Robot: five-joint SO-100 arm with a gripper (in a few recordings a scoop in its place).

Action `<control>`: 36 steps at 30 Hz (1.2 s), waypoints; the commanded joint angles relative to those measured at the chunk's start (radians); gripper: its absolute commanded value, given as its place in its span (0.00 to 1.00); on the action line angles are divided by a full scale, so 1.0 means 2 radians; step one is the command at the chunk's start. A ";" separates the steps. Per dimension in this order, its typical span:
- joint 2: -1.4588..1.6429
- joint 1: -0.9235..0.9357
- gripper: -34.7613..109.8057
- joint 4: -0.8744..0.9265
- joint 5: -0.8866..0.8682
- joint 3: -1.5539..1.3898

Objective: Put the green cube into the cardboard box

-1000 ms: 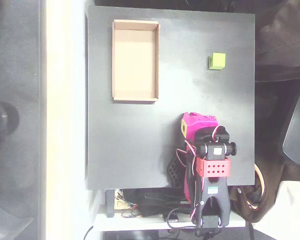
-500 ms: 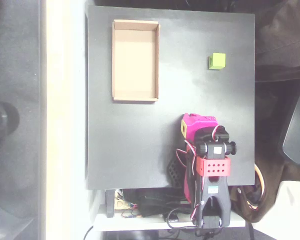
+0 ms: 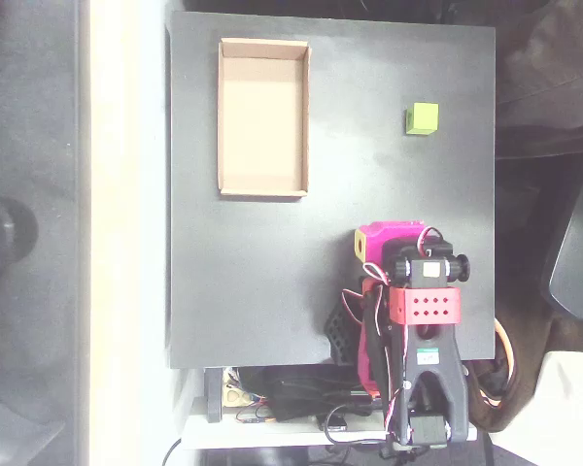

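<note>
Reaching Not Yet Begun: Cube Waits Far From the Box

Going from left to right in the overhead view, the cardboard box lies near the far left corner of the dark bench, its long side running along the left edge. It is a shallow tan tray with low walls and a bare brown floor, and nothing is in it.

Further right, close to the far right corner, sits the green cube. It is small, plain and lime-coloured, resting flat on the bench with a lighter top face and one darker side showing. It is well apart from the box, with open bench between them.

Nearest the near right edge is the arm, folded over its base. The magenta gripper points down at the bench, roughly in line with the cube but well short of it. From above the red block and motors hide its fingers, so I cannot tell whether they are apart or together. Nothing seems to be held.

By my reading the task is at its first step, the approach. The next move calls for stretching forward toward the far right corner, parting the fingers wide, settling them around the cube, then carrying it left across the bench to the box.
</note>
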State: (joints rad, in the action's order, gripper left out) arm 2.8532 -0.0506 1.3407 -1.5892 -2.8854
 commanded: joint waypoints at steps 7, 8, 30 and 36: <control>-0.137 -0.002 0.27 0.002 -0.008 0.203; -0.158 -0.002 0.27 0.002 -0.009 0.231; -0.535 0.019 0.27 0.001 -0.006 0.597; -0.615 0.067 0.27 -0.005 -0.005 0.674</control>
State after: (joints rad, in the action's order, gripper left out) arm 1.6598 0.0430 1.3346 -1.5953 -1.6260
